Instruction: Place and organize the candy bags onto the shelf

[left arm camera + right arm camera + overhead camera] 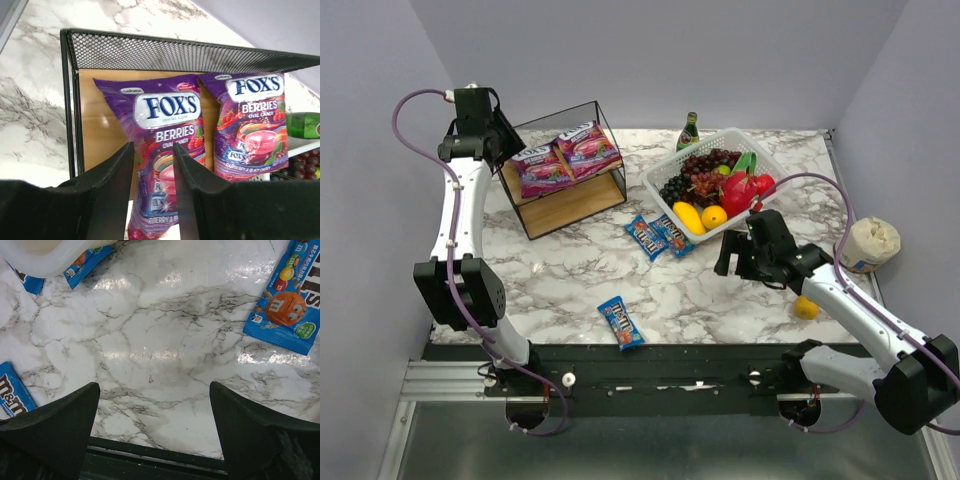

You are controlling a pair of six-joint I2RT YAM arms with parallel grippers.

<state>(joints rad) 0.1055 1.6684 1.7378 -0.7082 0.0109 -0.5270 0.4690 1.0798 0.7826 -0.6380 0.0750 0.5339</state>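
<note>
Purple bags (542, 170) are lying side by side atop the shelf (570, 205) at ten o'clock. Your left claw (153, 146) is standing half open astride one, gripping nothing; be backing straight out, dragging neither. Right claw (154, 385) is gaping empty.

We see two flat purple-magenta candy bags (165, 145), each with a white logo panel lettered in dark blue (red berries pictured beneath). The small blue candy packets (621, 322) carry white lettering. The two-tier wire shelf (567, 203) pairs a black frame with light wooden boards. The marble-patterned table (570, 270) is white, veined grey.
</note>
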